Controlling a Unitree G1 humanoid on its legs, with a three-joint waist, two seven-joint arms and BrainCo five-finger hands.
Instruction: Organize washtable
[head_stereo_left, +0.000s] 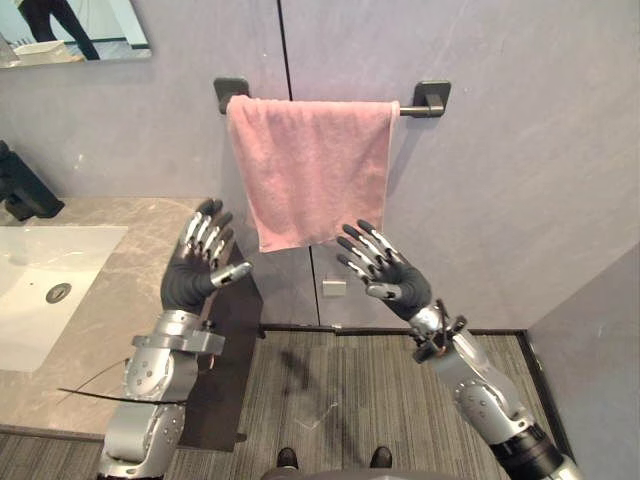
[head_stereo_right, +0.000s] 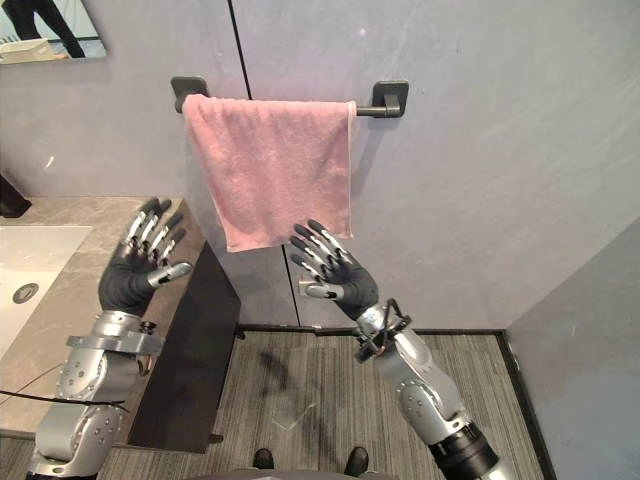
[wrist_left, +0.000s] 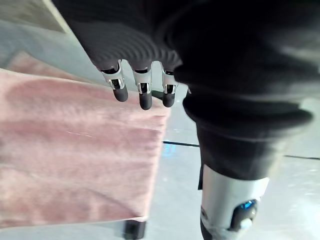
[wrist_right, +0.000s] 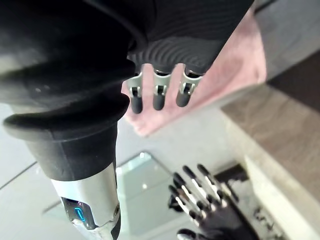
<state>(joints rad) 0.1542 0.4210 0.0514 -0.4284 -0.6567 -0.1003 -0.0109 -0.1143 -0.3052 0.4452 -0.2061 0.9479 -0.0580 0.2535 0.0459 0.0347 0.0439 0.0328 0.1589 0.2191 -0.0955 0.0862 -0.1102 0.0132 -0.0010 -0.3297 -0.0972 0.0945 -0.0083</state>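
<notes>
A pink towel (head_stereo_left: 310, 165) hangs over the rail (head_stereo_left: 418, 108) on the wall, spread flat. The left hand (head_stereo_left: 192, 275) is raised near the towel's lower left corner, above the edge of the desk (head_stereo_left: 120, 290), its fingers (head_stereo_left: 207, 230) straight, spread wide and empty. The right hand (head_stereo_left: 392, 275) is raised at the lower right corner, its fingers just as wide; contact with the towel cannot be told. A sink (head_stereo_left: 30, 300) lies in the desk, well apart.

Towel bar (head_stereo_left: 412, 108) mostly hidden under pink towel (head_stereo_left: 310, 170), above left hand (head_stereo_left: 190, 280) and right hand (head_stereo_left: 395, 275). Sink (head_stereo_left: 30, 330), outboard of left hand, cut off by frame edge. Small wall plate (head_stereo_left: 334, 287) between the hands: too small to identify.
</notes>
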